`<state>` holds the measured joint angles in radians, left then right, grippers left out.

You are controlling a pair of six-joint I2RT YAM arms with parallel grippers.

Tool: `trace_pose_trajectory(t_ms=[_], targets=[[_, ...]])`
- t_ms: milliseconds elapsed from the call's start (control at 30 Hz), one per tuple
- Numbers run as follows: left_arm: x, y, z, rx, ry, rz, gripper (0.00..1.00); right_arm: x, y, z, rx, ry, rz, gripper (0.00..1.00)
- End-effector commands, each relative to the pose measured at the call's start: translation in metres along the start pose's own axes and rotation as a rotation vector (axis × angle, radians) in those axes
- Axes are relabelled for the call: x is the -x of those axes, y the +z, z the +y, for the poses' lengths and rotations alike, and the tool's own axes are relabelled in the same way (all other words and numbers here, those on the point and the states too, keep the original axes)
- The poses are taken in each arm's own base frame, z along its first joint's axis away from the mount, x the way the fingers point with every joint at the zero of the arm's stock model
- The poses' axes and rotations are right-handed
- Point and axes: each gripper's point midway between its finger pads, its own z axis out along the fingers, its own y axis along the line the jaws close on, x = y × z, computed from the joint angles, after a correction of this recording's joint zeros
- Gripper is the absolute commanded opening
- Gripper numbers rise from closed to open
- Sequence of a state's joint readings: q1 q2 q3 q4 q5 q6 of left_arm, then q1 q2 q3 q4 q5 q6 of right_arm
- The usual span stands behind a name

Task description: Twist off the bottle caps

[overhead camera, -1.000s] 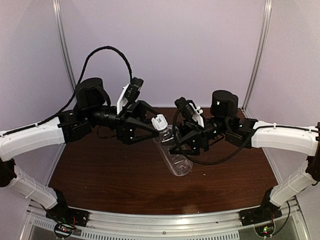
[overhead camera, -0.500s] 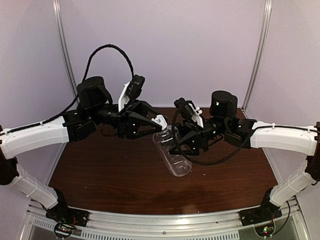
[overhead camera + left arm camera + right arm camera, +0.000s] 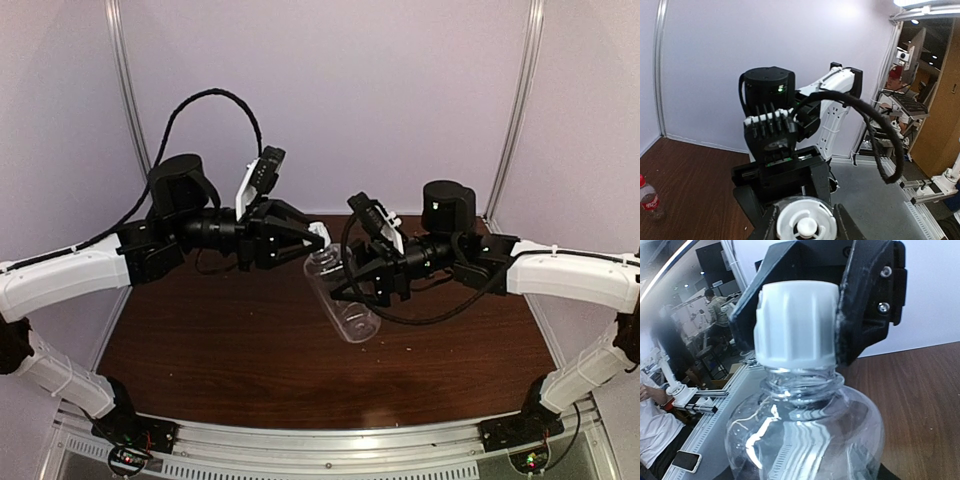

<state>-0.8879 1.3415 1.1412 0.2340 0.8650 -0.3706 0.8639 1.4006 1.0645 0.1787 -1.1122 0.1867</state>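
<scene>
My right gripper (image 3: 357,284) is shut on the plain clear bottle (image 3: 347,308) and holds it tilted above the table, neck toward the left arm. The white cap (image 3: 319,232) sits on the bottle's neck, and my left gripper (image 3: 313,238) is shut on it. From the left wrist I look straight onto the cap's (image 3: 806,220) top, with a finger pressed on each side. From the right wrist I see the cap (image 3: 796,325) above the bottle's shoulder (image 3: 805,435), clamped by the left gripper's fingers (image 3: 866,305). The red-labelled bottle (image 3: 648,198) with its red cap (image 3: 641,179) stands on the table.
The brown table (image 3: 230,350) lies under both arms. A pale lavender wall (image 3: 330,90) with metal posts (image 3: 128,90) closes the back. A black cable (image 3: 205,100) loops above the left arm.
The left gripper's fingers have shut onto the white cap. Both grippers and the bottle have hardly shifted.
</scene>
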Motion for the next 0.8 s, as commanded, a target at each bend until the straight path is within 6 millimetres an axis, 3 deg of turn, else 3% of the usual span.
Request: trace_pose_trajectory(t_ms=[0, 100, 333, 767], targets=[[0.014, -0.019, 0.036, 0.297, -0.07, -0.074, 0.26, 0.013, -0.011, -0.034, -0.255, -0.038, -0.025, 0.5], [0.011, -0.03, 0.056, 0.44, -0.139, -0.102, 0.25, 0.018, -0.019, -0.048, -0.362, -0.058, -0.051, 0.49], [0.008, -0.032, 0.072, 0.533, -0.234, -0.15, 0.25, 0.025, -0.033, -0.061, -0.491, -0.078, -0.097, 0.47], [0.01, -0.028, 0.076, 0.536, -0.235, -0.166, 0.3, 0.019, -0.036, -0.066, -0.523, -0.058, -0.1, 0.46]])
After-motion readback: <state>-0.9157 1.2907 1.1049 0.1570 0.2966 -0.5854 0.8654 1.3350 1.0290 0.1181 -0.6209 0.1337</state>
